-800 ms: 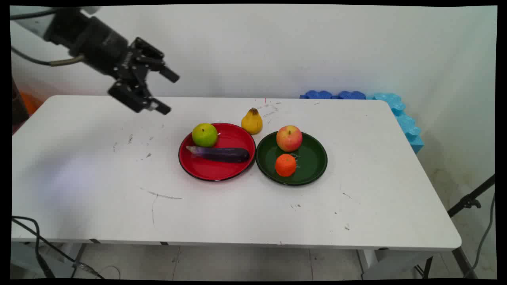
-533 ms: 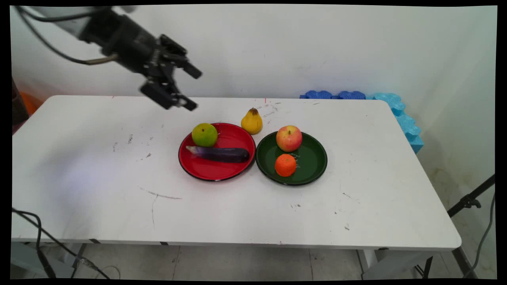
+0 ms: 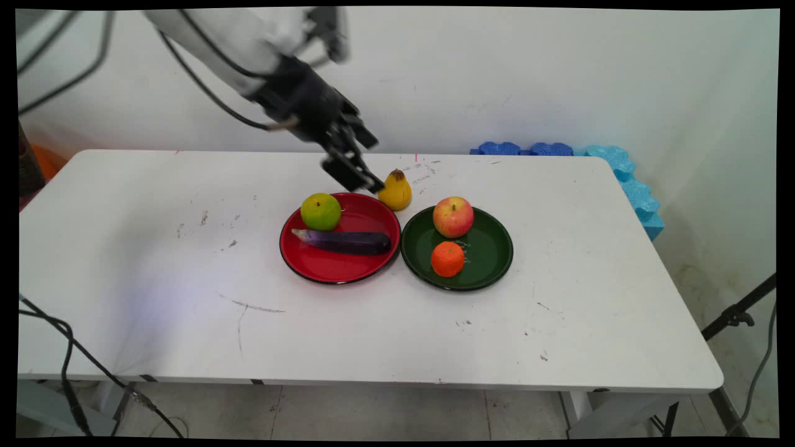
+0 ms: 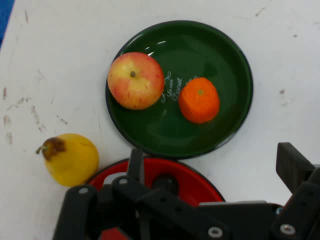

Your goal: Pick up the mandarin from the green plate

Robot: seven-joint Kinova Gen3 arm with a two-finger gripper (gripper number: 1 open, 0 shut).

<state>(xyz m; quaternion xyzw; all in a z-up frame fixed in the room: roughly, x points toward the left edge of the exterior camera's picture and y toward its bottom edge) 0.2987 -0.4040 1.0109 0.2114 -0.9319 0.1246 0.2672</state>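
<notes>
The gripper (image 3: 366,162) hangs in the air above the far rim of the red plate (image 3: 323,267), just left of the pear (image 3: 395,191), holding nothing. Its jaws stand apart; in the hand view the two fingers (image 4: 295,167) rise well separated, with the red plate (image 4: 200,182) showing between them.

There are two plates on the white table (image 3: 155,279), set side by side and nearly touching: one red, one green (image 3: 494,261). The red plate carries two things: one green apple (image 3: 321,211) at its far left, and one eggplant (image 3: 345,241) lying across the middle. The green plate (image 4: 230,60) also carries two: one red apple (image 3: 453,216) on the far side and one orange (image 3: 448,259) nearer the camera, close together but apart.

One pear lies on its side on the bare table, just behind the gap between the plates; in the hand view the pear (image 4: 70,159) sits beside both rims, on neither plate.

Blue foam (image 3: 627,180) lines the table's far right corner.
</notes>
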